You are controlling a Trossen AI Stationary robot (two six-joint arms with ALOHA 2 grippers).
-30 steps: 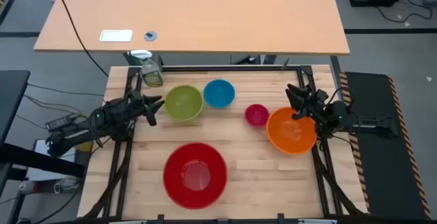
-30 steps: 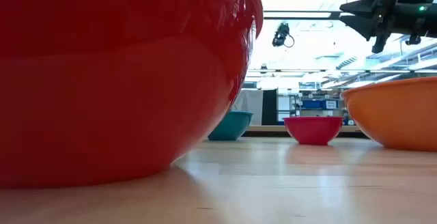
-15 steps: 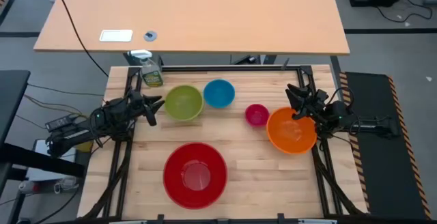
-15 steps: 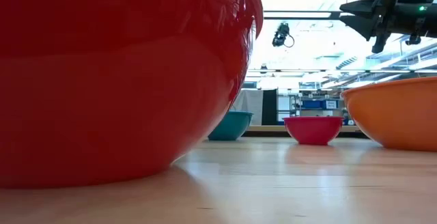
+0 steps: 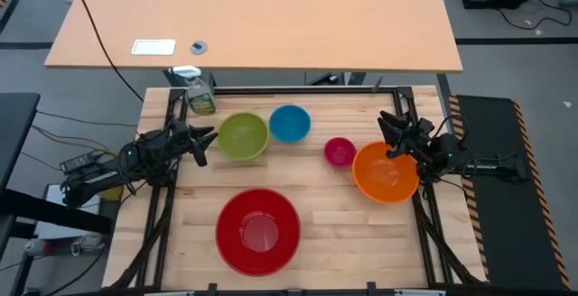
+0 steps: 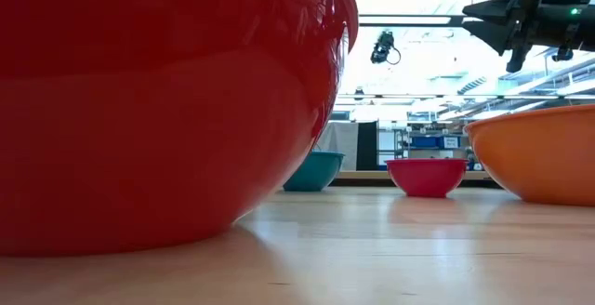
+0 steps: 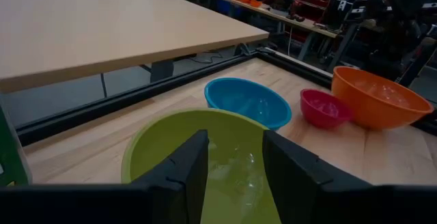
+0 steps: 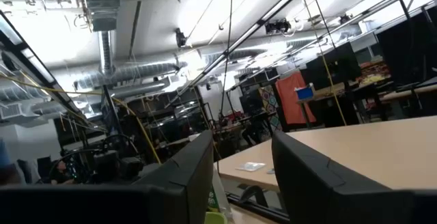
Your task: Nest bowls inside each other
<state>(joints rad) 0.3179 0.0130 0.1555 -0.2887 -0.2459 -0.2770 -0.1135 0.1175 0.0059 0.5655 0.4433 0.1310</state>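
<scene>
Red bowl [image 5: 258, 230] biggest, alone at the near middle of the table [image 5: 334, 210]. Orange bowl [image 5: 386, 172] far right of red, under the right gripper [image 5: 391, 126], fingers apart, empty, raised above its rim. Yellow-green bowl [image 5: 243, 136] beyond red, slightly left; left gripper [image 5: 207, 138] just beside it, fingers parted, holding nothing. Blue bowl [image 5: 290, 123] touching yellow-green's right. Pink bowl [image 5: 340, 152] between blue and orange.

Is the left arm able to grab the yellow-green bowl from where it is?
Probably yes. The left gripper sits open right beside the yellow-green bowl, facing it, with nothing between them.
</scene>
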